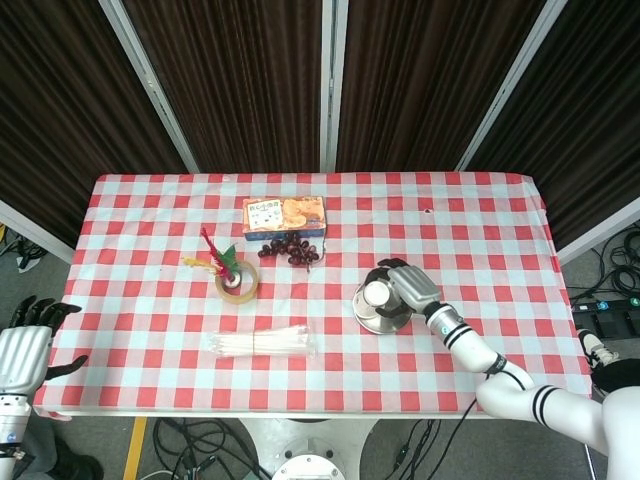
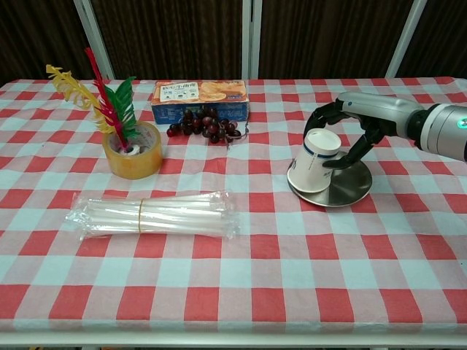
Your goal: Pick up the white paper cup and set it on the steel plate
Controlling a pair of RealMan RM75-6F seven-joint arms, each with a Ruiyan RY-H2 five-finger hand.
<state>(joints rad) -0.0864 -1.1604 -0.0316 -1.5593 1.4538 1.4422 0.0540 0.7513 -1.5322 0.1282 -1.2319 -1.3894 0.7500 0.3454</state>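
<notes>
At centre right of the chest view, the right hand (image 2: 355, 128) wraps its fingers around the white paper cup (image 2: 314, 161), holding it mouth-down and tilted over the left edge of the steel plate (image 2: 344, 188). The cup looks light and thin-walled, easily crushed, so a gentle grasp around its side wall suits it. The left hand (image 1: 24, 340), lower left in the head view, holds nothing, fingers loosely apart
</notes>
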